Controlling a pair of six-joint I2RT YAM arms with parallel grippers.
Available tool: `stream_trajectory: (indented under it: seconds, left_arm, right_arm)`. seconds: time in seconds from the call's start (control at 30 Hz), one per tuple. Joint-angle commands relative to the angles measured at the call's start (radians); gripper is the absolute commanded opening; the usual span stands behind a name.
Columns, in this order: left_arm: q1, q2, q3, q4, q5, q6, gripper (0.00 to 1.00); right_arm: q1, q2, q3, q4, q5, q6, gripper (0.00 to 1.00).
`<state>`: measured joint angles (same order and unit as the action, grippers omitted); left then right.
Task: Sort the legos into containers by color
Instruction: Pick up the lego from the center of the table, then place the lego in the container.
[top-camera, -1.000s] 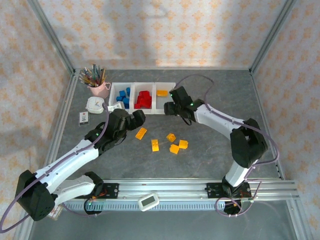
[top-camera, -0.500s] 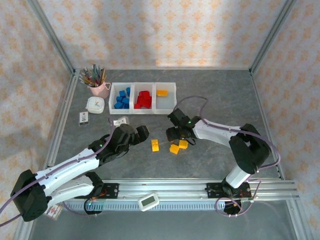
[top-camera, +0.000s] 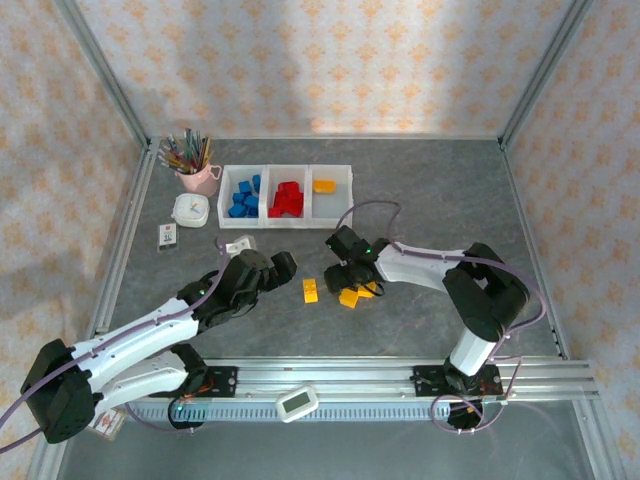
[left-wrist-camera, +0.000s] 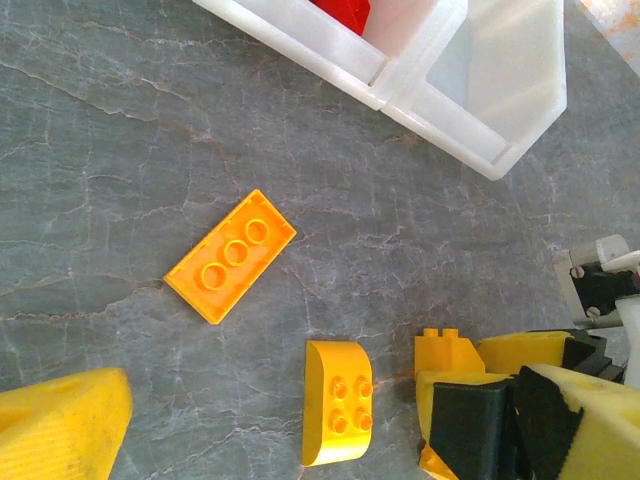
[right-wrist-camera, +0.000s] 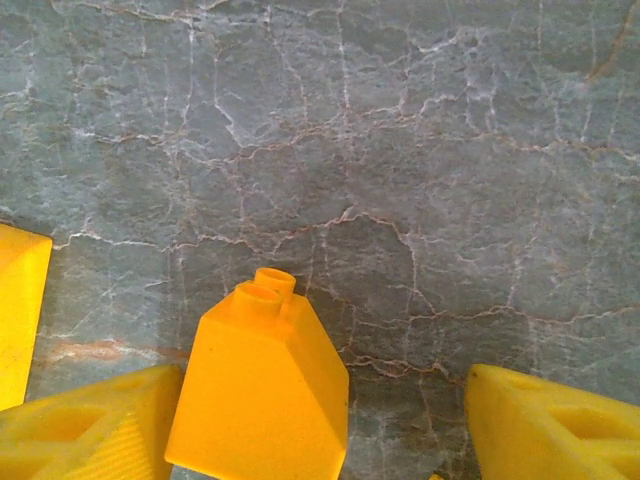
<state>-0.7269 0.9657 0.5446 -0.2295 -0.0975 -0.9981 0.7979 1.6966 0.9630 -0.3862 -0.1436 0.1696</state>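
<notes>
— Right, where's the right tool (right-wrist-camera: 315, 400)?
— I see it open astride a yellow sloped lego (right-wrist-camera: 260, 390) on the table (right-wrist-camera: 400, 150), in front of the containers (top-camera: 300, 222): one finger (right-wrist-camera: 90, 425) just beside it, the other apart.
— And the left tool (top-camera: 281, 264)?
— Wide open, empty, also in front of the containers, near a flat oblong orange lego (left-wrist-camera: 230, 255).

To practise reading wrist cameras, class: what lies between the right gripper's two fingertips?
A yellow-orange sloped brick on the table, close to one fingertip, a bare gap before the other, seen in the right wrist view.
</notes>
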Motion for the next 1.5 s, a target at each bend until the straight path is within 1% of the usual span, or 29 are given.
stream_trajectory:
  seconds: [0.0,0.07,0.17,0.23,0.3,0.47,0.57,0.73,0.9,1.03,1.13,1.33,1.47]
  left_arm:
    - [-0.008,-0.022,-0.011,-0.018,-0.043,-0.011,0.99]
    - [-0.007,-0.027,-0.013,-0.021,-0.046,-0.012,0.99]
    - [-0.008,-0.028,-0.010,-0.025,-0.051,-0.011,0.99]
    - [-0.007,-0.028,-0.008,-0.031,-0.055,-0.008,0.99]
    - [-0.008,-0.030,-0.006,-0.034,-0.060,-0.007,0.99]
    - [-0.007,-0.028,-0.005,-0.032,-0.061,-0.005,0.99]
    - [-0.006,-0.030,0.003,-0.033,-0.064,0.001,0.99]
    - [-0.006,-0.028,0.044,-0.033,-0.075,0.030,0.99]
    - [0.002,-0.006,0.104,-0.033,-0.114,0.074,0.99]
    - [0.028,0.042,0.164,-0.026,-0.134,0.122,0.99]
    - [0.064,0.085,0.199,-0.007,-0.111,0.148,0.99]
    - [0.107,0.146,0.236,0.024,-0.086,0.183,0.99]
    - [0.128,0.160,0.238,0.044,-0.074,0.197,0.99]
  right_arm:
    - [0.006,0.026,0.031,0.008,-0.002,-0.018,0.70]
    - [0.005,0.044,0.046,0.000,0.008,-0.018,0.64]
    - [0.006,0.051,0.052,0.008,0.005,-0.014,0.60]
    - [0.006,0.052,0.055,0.010,0.007,-0.014,0.55]
    - [0.006,0.055,0.059,0.011,0.014,-0.013,0.51]
    - [0.006,0.051,0.069,0.020,0.014,-0.017,0.37]
    - [0.006,0.039,0.095,0.014,0.021,-0.016,0.33]
    - [-0.004,-0.016,0.165,0.013,0.052,-0.009,0.33]
    - [-0.073,0.000,0.270,0.030,0.068,0.017,0.34]
    - [-0.120,0.082,0.377,0.064,0.083,0.021,0.34]
    - [-0.151,0.160,0.467,0.073,0.099,0.016,0.34]
    - [-0.190,0.308,0.663,0.034,0.103,-0.013,0.36]
    - [-0.211,0.382,0.740,0.006,0.113,-0.020,0.39]
